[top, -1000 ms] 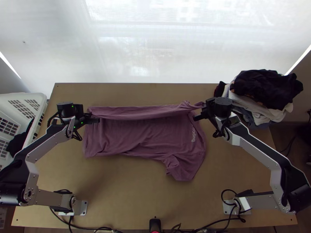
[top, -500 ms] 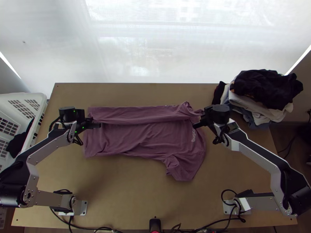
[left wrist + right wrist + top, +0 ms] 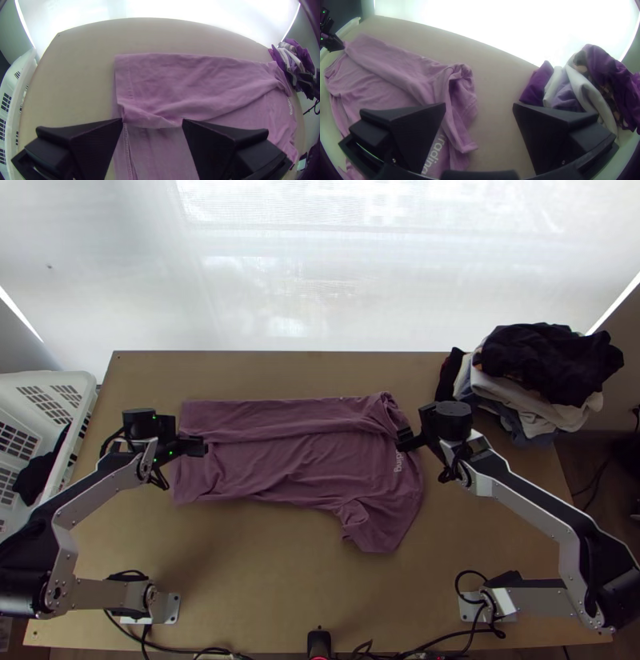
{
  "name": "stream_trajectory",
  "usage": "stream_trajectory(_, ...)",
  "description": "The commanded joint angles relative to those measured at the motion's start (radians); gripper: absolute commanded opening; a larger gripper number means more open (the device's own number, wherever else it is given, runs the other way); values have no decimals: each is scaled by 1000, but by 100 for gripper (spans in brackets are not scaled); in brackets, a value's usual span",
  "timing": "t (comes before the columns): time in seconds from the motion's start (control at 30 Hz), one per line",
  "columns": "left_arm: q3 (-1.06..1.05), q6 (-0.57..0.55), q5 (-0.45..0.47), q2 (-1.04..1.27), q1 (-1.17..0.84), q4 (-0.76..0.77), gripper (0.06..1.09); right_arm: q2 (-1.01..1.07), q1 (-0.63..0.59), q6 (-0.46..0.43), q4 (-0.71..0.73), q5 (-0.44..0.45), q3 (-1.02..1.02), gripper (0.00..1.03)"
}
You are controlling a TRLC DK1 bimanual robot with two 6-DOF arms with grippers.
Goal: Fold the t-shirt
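Note:
The mauve t-shirt [image 3: 296,460] lies across the middle of the table in the top view, its far side folded over toward the near side, a sleeve sticking out at the near right. My left gripper [image 3: 200,446] is over its left end; in the left wrist view this gripper [image 3: 152,121] stands open above the folded edge of the shirt [image 3: 186,83]. My right gripper [image 3: 406,440] is at the shirt's right end near the lettering. In the right wrist view that gripper [image 3: 479,106] stands open, with the bunched collar end of the shirt [image 3: 463,90] just beyond its fingers.
A pile of dark, white and grey clothes [image 3: 544,380] sits at the table's far right corner. At the left edge stands a white basket [image 3: 76,428] with a dark cloth inside. Bare tabletop [image 3: 280,580] lies on the near side of the shirt.
The shirt's raised far side has dropped and now lies on the rest of it. Both grippers have let go of it and moved slightly toward the near side.

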Motion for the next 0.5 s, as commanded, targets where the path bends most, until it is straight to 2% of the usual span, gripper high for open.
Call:
stream_trajectory(0.0,21,47,46,-139,25,-214,100,-60,0,-1,-49,0,21,98)
stream_trajectory(0.2,31,159,87,-267,77,-514,100,-151,-4,3,-144,-1,46,98)
stream_trajectory(0.47,-65,194,90,-336,120,-590,97,-266,3,21,-335,-7,86,98)
